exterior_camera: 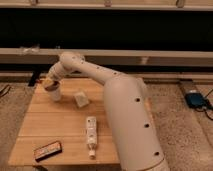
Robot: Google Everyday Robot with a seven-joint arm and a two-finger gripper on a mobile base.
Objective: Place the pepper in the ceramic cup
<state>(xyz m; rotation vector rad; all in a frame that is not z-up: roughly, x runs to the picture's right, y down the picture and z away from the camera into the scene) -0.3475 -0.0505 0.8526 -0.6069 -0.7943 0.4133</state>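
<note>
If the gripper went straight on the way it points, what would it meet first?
The gripper, over the far left of the table, points down at the ceramic cup; it would probably meet the cup's mouth first, though depth is unclear.
</note>
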